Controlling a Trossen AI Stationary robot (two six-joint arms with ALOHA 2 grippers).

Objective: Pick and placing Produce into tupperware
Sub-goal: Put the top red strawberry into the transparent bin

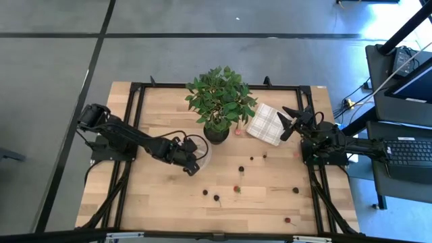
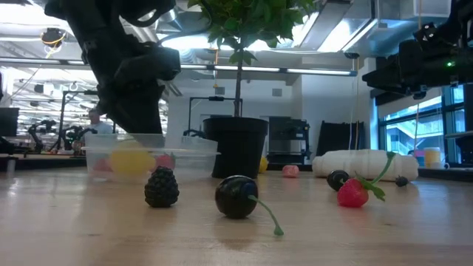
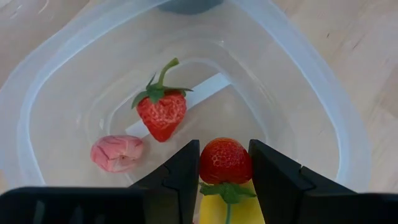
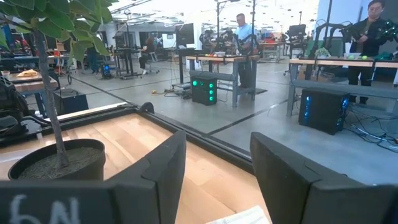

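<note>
Between the two dark fingers [image 3: 186,177] of the left gripper [image 3: 225,171], a red strawberry [image 3: 225,160] is pinched, its green calyx toward the wrist, poised over the clear tupperware [image 3: 311,81]. A yellow piece shows just beneath it. Already lying on the container floor are a second strawberry [image 3: 161,113] with an upright stem and a pink piece [image 3: 116,152] toward eight o'clock of it.

On the high view's clock face, centred on the table, the left gripper [image 1: 191,164] and tupperware [image 1: 204,154] sit near nine o'clock, beside the potted plant [image 1: 219,101]. Loose produce remains spread from the centre toward five o'clock, among it a dark berry [image 1: 241,169] and a red piece [image 1: 236,189]. At table height a blackberry [image 2: 161,187], a dark cherry [image 2: 236,196] and a stemmed strawberry [image 2: 354,192] lie nearest the lens, with the container [image 2: 192,157] behind them.

Toward two o'clock the right gripper [image 1: 292,123] waits above the checked cloth [image 1: 266,123], its fingers [image 4: 152,168] parted and holding nothing.

Risks, as judged: released from this height, the strawberry may bounce off the fruit below or roll to the shallow wall. The light container could slide if the fingers brush its rim on withdrawal. Round pieces on the bare wood may roll away when approached.
</note>
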